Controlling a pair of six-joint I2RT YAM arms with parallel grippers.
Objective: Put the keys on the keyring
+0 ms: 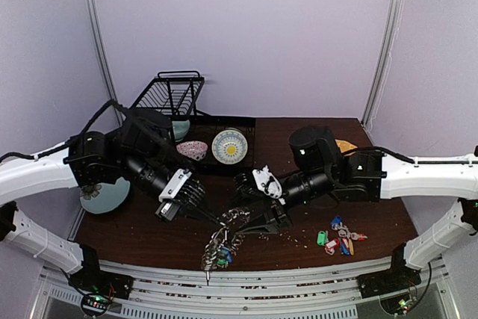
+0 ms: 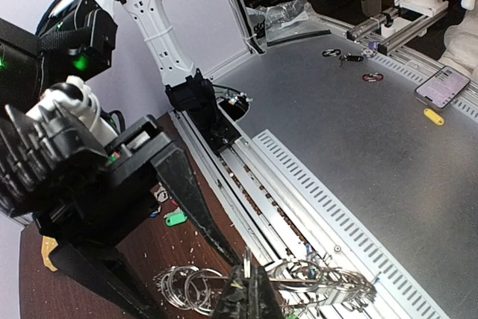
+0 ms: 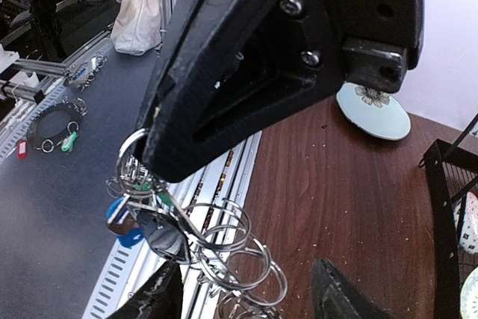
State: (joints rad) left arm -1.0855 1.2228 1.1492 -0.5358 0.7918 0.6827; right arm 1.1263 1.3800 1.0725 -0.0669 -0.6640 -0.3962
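Silver-ringed keyring (image 1: pixel 224 240) pinched in left fingers (image 2: pixel 243 300), right fingers (image 3: pixel 340 293) spread beside

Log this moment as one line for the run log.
left pincer shut on keyring bunch | right pincer open, beside bunch | coloured-tag keys loose on table
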